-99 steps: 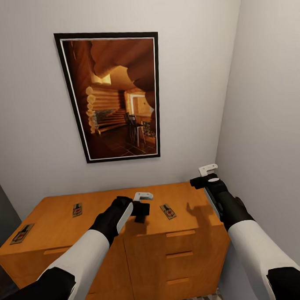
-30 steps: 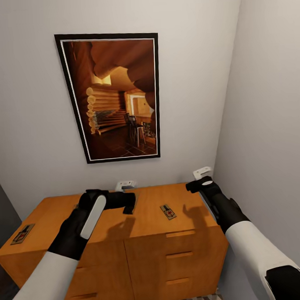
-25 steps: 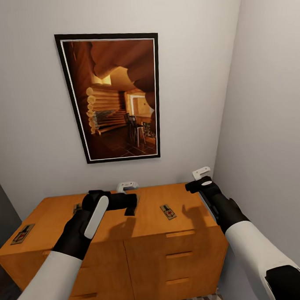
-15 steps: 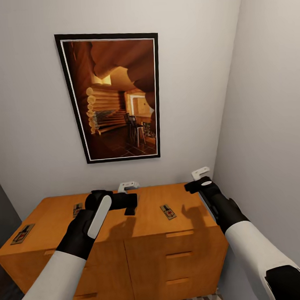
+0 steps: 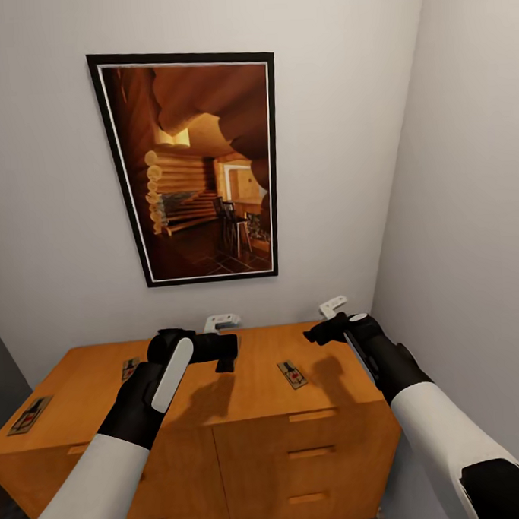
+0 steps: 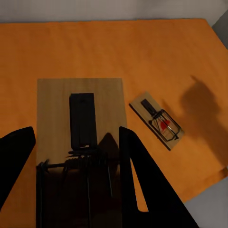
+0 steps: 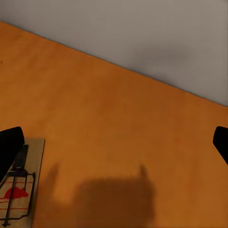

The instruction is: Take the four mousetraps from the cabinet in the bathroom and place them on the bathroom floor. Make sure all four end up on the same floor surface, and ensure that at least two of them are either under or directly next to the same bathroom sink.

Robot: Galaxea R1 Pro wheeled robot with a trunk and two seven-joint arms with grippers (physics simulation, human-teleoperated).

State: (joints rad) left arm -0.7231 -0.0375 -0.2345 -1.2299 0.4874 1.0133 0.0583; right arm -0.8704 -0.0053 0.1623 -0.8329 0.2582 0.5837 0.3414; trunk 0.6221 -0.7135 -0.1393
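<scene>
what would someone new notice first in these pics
The big framed picture of a log-cabin interior hangs on the wall above the orange-brown cabinet. Next, the left tool holds a mousetrap above the cabinet top, while another mousetrap lies flat between the two arms. The right tool hovers open over the cabinet's far right corner.

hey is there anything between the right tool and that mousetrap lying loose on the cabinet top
Nothing visible. The right tool hovers open above the cabinet top, and only bare wood lies between it and the loose mousetrap. The left tool with its own mousetrap stands off to the side.
</scene>
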